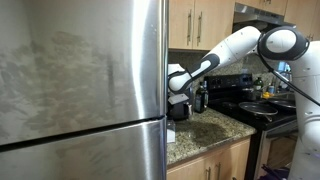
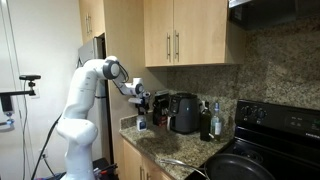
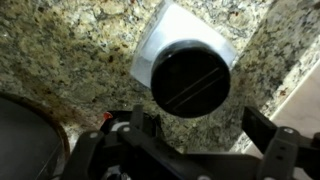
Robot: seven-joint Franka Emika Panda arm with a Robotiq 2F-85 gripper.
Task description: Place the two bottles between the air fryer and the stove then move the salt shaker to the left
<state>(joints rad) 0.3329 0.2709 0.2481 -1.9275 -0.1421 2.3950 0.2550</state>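
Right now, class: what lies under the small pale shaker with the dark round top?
Speckled granite countertop spreads out around the pale shaker; the patch beneath its base is covered by the shaker itself.

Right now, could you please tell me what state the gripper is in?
Gripper: open, jaws spread wide, holding nothing; the salt shaker stands on the granite countertop just beneath it.

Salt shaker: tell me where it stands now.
In the wrist view the salt shaker stands on the granite counter just ahead of the open gripper; in an exterior view it is beside the air fryer, on the side away from the bottles.
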